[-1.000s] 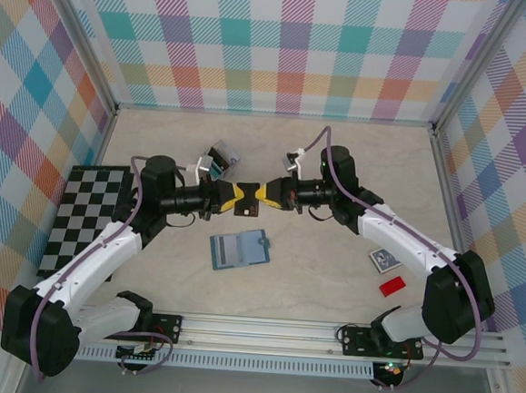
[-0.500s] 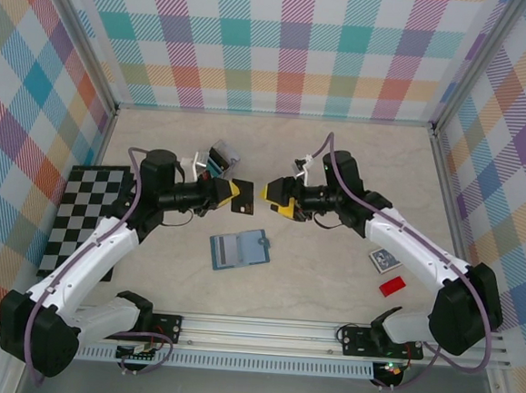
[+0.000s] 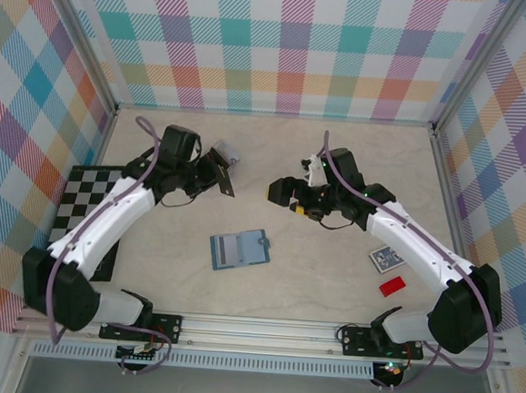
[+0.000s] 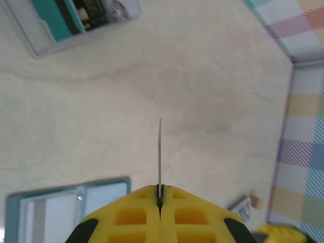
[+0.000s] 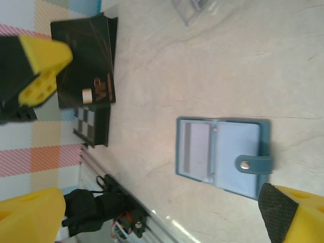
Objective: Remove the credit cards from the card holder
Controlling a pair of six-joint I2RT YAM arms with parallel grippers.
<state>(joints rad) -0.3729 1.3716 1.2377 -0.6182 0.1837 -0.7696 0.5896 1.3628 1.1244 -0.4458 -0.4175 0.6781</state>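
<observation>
From above, the left gripper (image 3: pixel 204 176) is clamped on a dark card (image 3: pixel 220 180) and holds it in the air. The right gripper (image 3: pixel 277 192) faces it across a gap, jaws wide apart with nothing between them. The card holder (image 3: pixel 241 248) lies open on the table (image 3: pixel 340 148), between the two grippers and nearer the arm bases. On the right gripper's outer side, well apart from it, lie a blue patterned card (image 3: pixel 385 258) and a red card (image 3: pixel 392 285). We judge three cards out, the dark one not yet set down.

At the left wrist we see what the top camera cannot: the fingers (image 4: pixel 131 217) pressed together on the card's edge. The card itself is a thin line straight ahead, and the holder sits below and to the left of the fingertips.

At the right wrist, the holder's inner panels lie between the spread fingers (image 5: pixel 30 217), closing tab (image 5: pixel 253 163) showing. The pockets look pale, and we cannot tell whether another card remains. The dark card's lettered face also shows here.
</observation>
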